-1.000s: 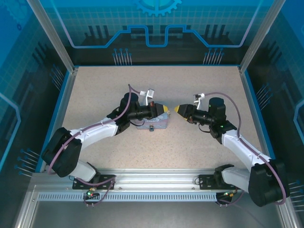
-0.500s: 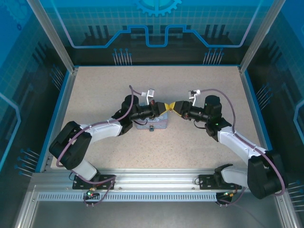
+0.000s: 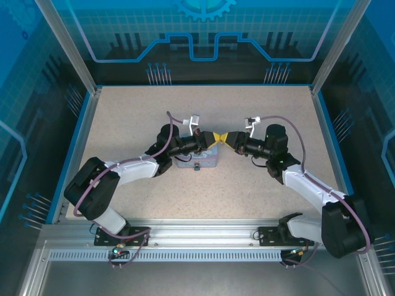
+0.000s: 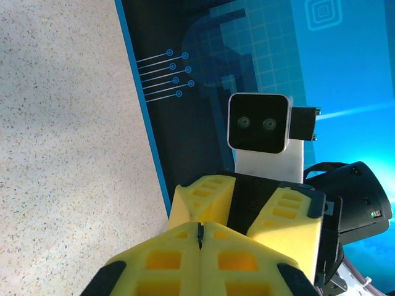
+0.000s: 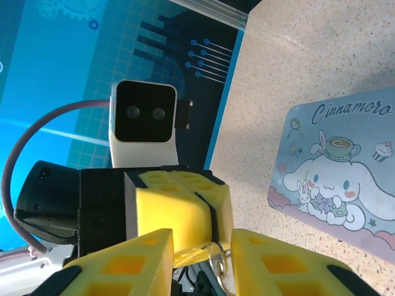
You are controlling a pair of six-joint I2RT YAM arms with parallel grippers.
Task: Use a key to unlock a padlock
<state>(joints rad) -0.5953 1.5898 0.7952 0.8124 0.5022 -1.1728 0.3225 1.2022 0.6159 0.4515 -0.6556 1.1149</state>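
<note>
Site: we find a speckled beige table [image 3: 247, 111] with blue-printed walls on three sides and the two arm bases at its near edge.
Arms: both reach inward, and the grippers meet tip to tip over the middle of the table, just above the far edge of the tin.
Left gripper [image 3: 215, 139]: it is closed. In its own wrist view the two yellow fingers [image 4: 160, 259] press together along a thin seam.
Metal ring [image 5: 216, 259]: this small, thin, silvery ring juts from the tip of the closed left gripper and appears to be pinched there. We cannot tell whether it belongs to the key or to a shackle, and we cannot make out a key blade.
Right gripper [image 3: 229, 140]: its jaws stand apart, one to either side of the left gripper's tip. The ring hangs in the gap between its yellow fingers [image 5: 133, 262]. We cannot tell whether either finger touches it.
Tin [image 5: 345, 172]: this pale blue rectangular box with a cartoon-printed lid lies flat on the table, under and beside the left gripper.
Padlock [image 3: 197, 166]: we note a small dark piece at the middle of the tin's near edge. It is too small to confirm further.
</note>
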